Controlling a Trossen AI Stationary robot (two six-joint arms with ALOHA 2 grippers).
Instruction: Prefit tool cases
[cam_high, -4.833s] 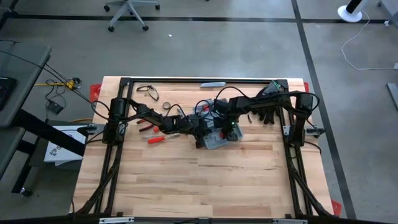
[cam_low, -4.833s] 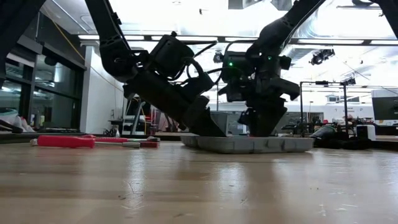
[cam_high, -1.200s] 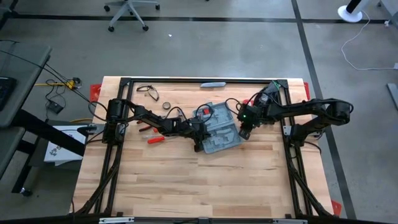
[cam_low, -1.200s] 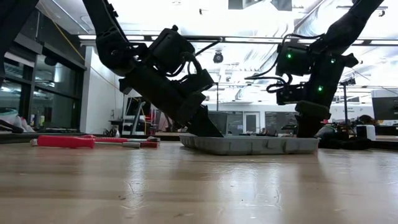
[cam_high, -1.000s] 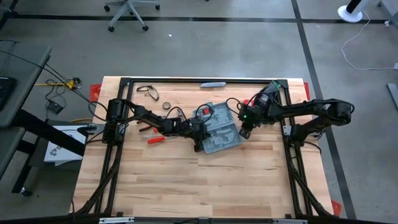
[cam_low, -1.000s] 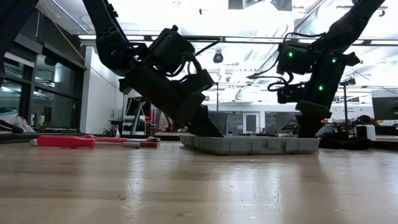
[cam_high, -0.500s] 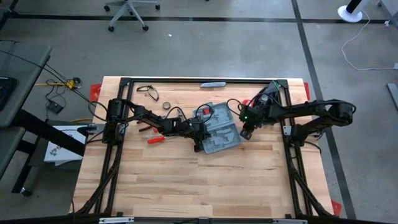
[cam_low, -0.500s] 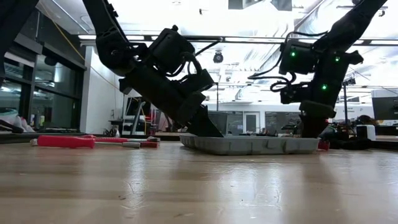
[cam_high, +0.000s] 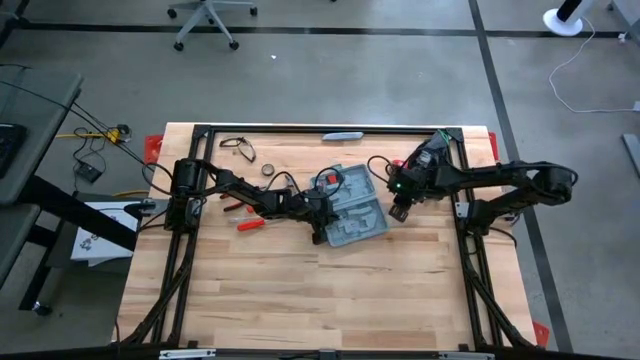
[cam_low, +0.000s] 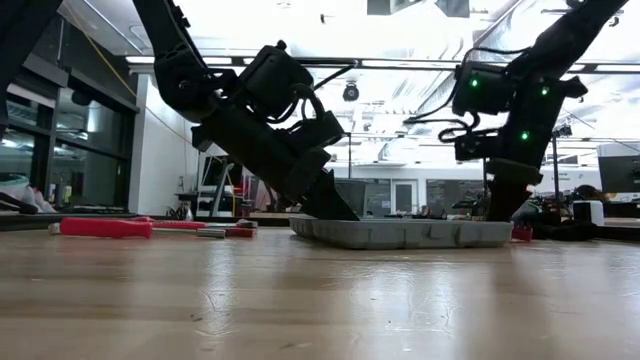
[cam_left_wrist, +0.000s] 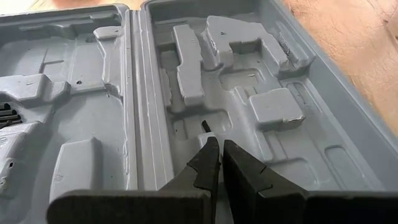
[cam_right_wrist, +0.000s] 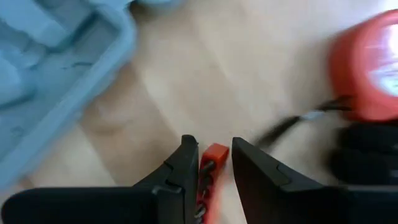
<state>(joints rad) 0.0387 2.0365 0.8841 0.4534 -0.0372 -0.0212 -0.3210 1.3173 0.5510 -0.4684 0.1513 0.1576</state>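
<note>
A: Big picture first: the wooden table (cam_high: 300, 290) takes up the middle of the overhead shot, and the tool case (cam_high: 352, 208) lies open flat near the middle, a touch toward the far side. What's hard to read?

B: Plenty. From table height the case (cam_low: 405, 233) is just a low grey tray, nothing of its inside shows. The left arm covers its left corner in both wide shots, so the contact there is hidden.

A: The left wrist camera helps though?

B: It does. The moulded grey recesses of the case (cam_left_wrist: 249, 112) look bare on this half except for a small dark piece just beyond the fingertips; something dark sits at the frame edge on the other half, cut off, can't name it. The left gripper (cam_left_wrist: 221, 162) has its fingers pressed together, nothing visible between them, tips down inside the case.

A: Pose of that arm?

B: Stretched low from the left post across to the case, slanting steeply down in the level view, left gripper (cam_low: 335, 205) at the tray's left end.

A: And the right?

B: Right arm reaches in from the right post, elbow out wide, right gripper (cam_high: 400, 212) pointing down just beside the case's right edge. Its wrist view shows the fingers (cam_right_wrist: 180, 174) parted round a small red piece (cam_right_wrist: 210, 171), blurred, can't say what it is or whether it's truly pinched.

A: Smaller bits?

B: Red-handled tools (cam_high: 250, 224) left of the case, a blurred red round thing (cam_right_wrist: 367, 68) near the right gripper
</note>
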